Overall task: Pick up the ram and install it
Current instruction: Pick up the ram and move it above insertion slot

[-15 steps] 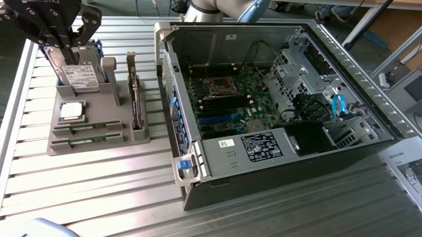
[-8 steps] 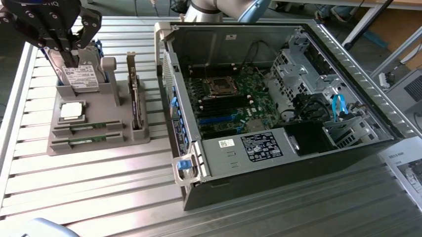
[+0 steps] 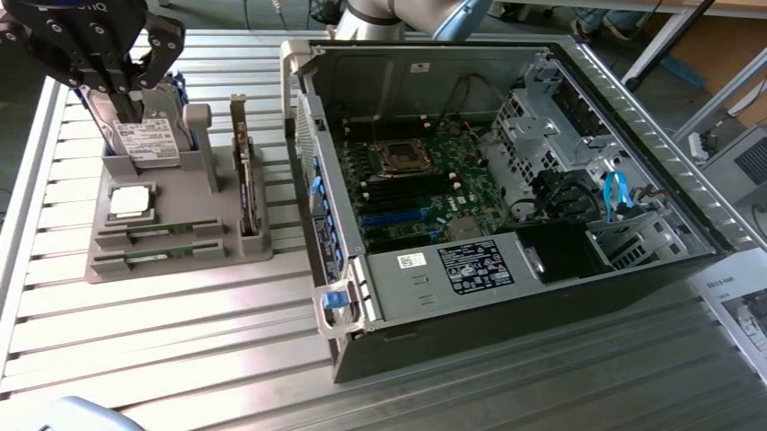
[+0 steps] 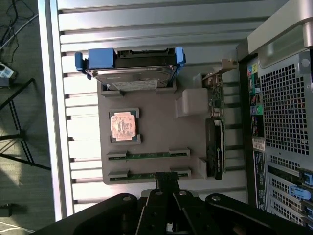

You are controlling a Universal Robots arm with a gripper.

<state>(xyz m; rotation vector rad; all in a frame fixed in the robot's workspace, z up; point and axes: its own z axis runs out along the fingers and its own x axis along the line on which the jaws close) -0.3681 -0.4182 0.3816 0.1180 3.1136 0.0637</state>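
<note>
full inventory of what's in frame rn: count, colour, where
table: 1, silver, slatted, under everything
holder: 1, grey, on the table, exterior view's left
hard drive: 1, silver with blue rails, upright in the holder
processor: 1, metallic, flat in the holder
ram sticks: 2, green, side by side in holder slots
expansion card: 1, dark, on edge in the holder, case side
computer case: 1, black, open, beside the holder
printed sheet: 1, white, exterior view's right edge
tool: 1, black, shut, empty, above the holder
</note>
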